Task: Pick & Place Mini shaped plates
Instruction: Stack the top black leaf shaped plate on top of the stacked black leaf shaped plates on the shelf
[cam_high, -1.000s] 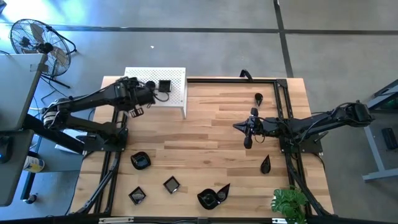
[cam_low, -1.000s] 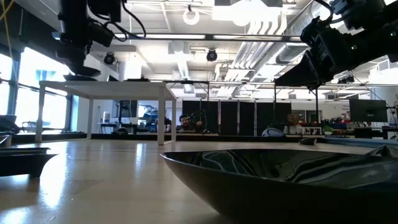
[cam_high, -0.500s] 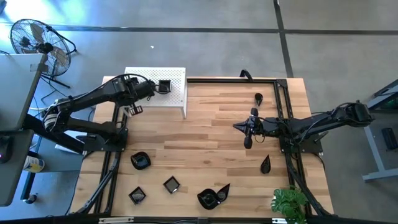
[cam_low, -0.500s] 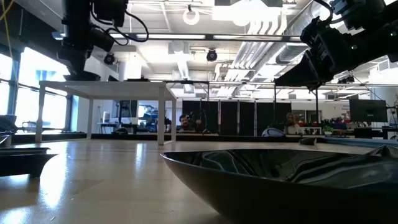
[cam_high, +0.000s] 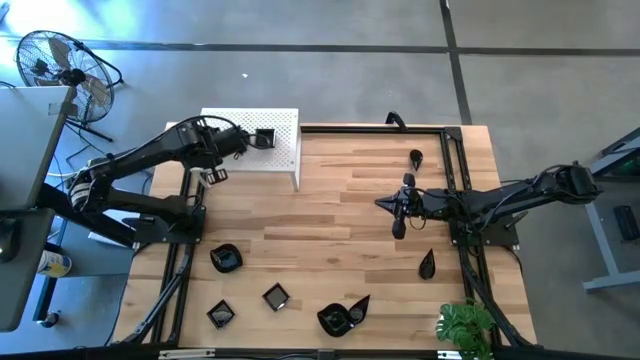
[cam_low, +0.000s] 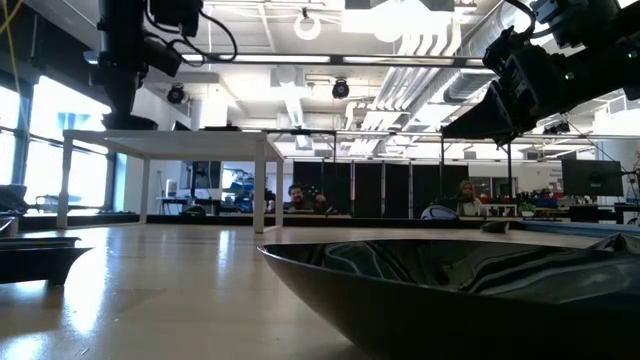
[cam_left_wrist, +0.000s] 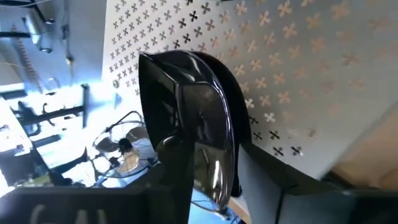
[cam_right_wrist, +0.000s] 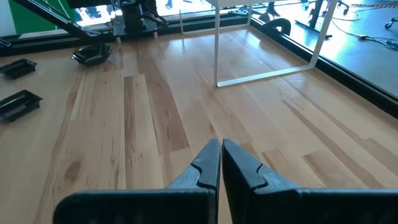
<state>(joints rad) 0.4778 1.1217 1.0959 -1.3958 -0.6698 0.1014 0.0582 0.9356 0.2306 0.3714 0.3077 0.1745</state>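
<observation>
Wooden table (cam_high: 340, 230) filling frame centre, white perforated stand (cam_high: 285, 135) upper left carrying a black mini plate (cam_high: 265, 138), left gripper (cam_high: 243, 140) beside it, jaw state unclear, right gripper (cam_high: 383, 203) centre-right, jaws closed, empty, more plates (cam_high: 226, 258) lower left, no legible writing.

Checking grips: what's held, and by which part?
Right gripper: shut, empty. Left gripper at edge of glossy black dish on white perforated stand; hold cannot be told.

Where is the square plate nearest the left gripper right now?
In the high view, the square plate sits on the white perforated stand at far left, just ahead of the left gripper.
</observation>
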